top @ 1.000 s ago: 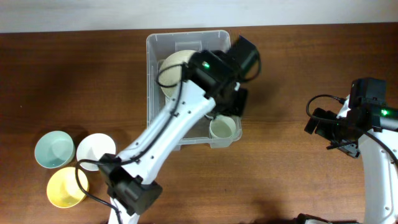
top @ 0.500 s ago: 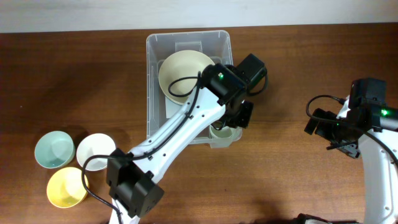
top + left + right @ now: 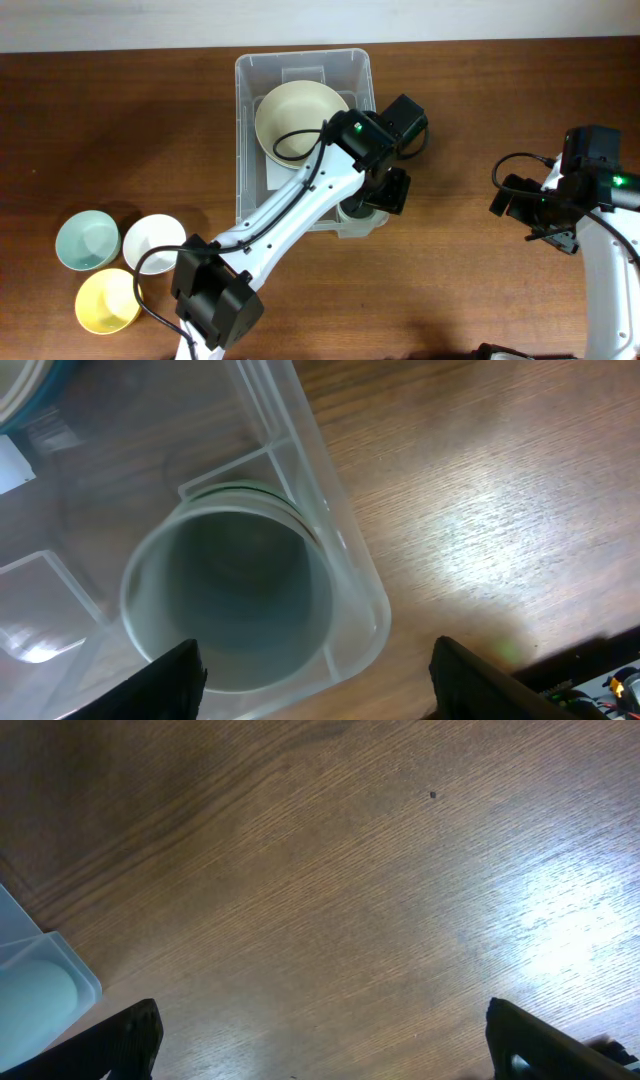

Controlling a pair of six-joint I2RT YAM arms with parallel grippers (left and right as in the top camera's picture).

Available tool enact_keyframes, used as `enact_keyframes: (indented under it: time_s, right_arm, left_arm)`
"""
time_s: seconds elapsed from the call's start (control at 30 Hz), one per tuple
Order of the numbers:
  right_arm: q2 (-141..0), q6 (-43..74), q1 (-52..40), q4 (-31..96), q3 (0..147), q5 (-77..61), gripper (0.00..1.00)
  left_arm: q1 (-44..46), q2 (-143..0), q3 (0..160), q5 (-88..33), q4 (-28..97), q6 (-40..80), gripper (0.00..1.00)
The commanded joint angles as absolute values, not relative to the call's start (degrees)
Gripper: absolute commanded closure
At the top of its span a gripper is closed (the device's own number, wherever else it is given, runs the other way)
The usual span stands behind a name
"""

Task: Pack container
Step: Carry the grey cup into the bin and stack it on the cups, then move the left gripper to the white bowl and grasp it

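Clear plastic container point(image 3: 300, 66) mid-table holds cream bowl point(image 3: 300, 118) plus pale cup point(image 3: 235, 595), three small bowls point(image 3: 88, 241) sit outside unpacked; left gripper point(image 3: 315, 675) hangs over the cup, fingers spread wide, right gripper point(image 3: 325, 1040) likewise wide, empty.

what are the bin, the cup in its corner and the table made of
The container: clear plastic, glossy, with see-through walls and moulded ridges. The cup: probably plastic, pale greenish, smooth and matte inside; ceramic can't be ruled out. The table: wood or wood-look laminate, semi-gloss, with grain lines and a light glare.
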State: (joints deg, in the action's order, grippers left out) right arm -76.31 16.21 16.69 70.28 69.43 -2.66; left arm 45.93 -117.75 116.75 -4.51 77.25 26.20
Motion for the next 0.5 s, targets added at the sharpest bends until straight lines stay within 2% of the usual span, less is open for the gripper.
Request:
enact_keyframes:
  time_s: [0.0,0.1,0.3,0.47]
  right_arm:
    - [-75.9,15.9,16.5,70.3,70.4,-3.0,0.01]
    - [-75.9,15.9,16.5,70.3,70.4,-3.0,0.01]
    - [-75.9,15.9,16.5,70.3,70.4,-3.0,0.01]
    - [-75.9,15.9,16.5,70.3,70.4,-3.0,0.01]
  left_arm:
    - [44.1,-117.4,116.6,-2.4,77.8,26.1,0.26]
    - [40.8,-115.1,116.8,2.0,79.5,27.4,0.25]
    - [28.5,-105.5,116.8,16.3,83.7,31.9,0.24]
    - [15.8,-96.2,116.2,16.8,87.1,31.9,0.23]
